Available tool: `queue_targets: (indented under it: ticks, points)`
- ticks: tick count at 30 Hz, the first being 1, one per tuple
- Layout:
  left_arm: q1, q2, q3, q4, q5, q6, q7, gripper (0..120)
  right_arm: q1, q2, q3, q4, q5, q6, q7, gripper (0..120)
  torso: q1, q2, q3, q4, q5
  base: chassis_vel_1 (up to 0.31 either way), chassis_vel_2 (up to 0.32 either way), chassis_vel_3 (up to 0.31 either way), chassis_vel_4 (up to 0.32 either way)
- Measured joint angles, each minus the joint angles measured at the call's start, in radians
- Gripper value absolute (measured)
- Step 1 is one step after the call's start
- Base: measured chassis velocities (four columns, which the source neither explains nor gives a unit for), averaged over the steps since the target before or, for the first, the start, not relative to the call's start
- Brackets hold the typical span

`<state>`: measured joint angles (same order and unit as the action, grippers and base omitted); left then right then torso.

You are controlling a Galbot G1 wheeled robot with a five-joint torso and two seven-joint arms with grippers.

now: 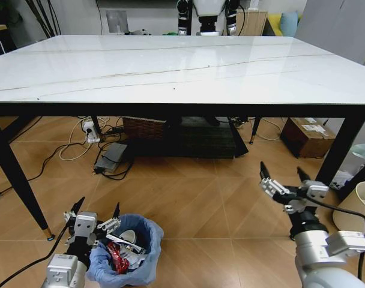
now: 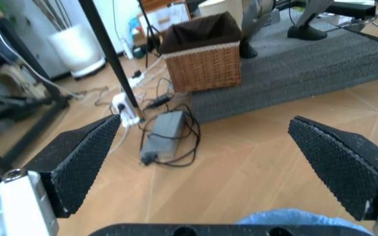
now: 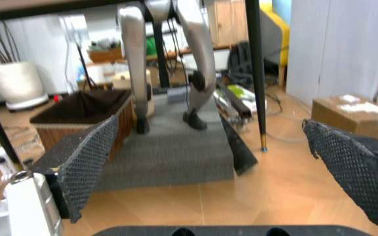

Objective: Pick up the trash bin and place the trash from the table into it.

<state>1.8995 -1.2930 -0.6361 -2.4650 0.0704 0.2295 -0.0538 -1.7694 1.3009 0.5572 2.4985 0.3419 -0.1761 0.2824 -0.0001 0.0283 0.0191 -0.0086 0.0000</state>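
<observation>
The small round bin lined with a crinkly light-blue bag (image 1: 127, 249) sits on the wooden floor before the white marble-look table (image 1: 170, 69), litter inside. The left gripper (image 1: 97, 220) hovers at its rim, fingers apart. The right gripper (image 1: 284, 177) hangs low over the floor, fingers spread.

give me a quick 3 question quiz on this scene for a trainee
1. True or false: the trash bin stands on the table.
2. Which gripper is right beside the bin? A) left gripper B) right gripper
3. Fill in: both grippers' fingers are ____.

Key
1. False. The bin sits on the floor, with litter such as a crushed red can inside.
2. A. The right gripper hangs open above bare floor, away from the bin.
3. Open.
</observation>
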Motion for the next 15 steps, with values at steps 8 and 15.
queue_targets:
  ticks: [8,15]
  points:
    - [0.010,-0.009,0.007,-0.016,0.026,-0.044,0.030,100,-0.003,0.023,-0.012,-0.046,-0.091,0.016,-0.012,100,0.000,0.000,0.000,0.0000,0.0001,0.000,0.000,0.000,0.000]
    - [0.001,-0.001,0.017,-0.013,-0.035,-0.055,0.041,100,-0.002,0.027,-0.006,-0.050,-0.102,0.015,-0.016,100,0.000,0.000,0.000,0.0000,0.0000,0.000,0.000,0.000,0.000]
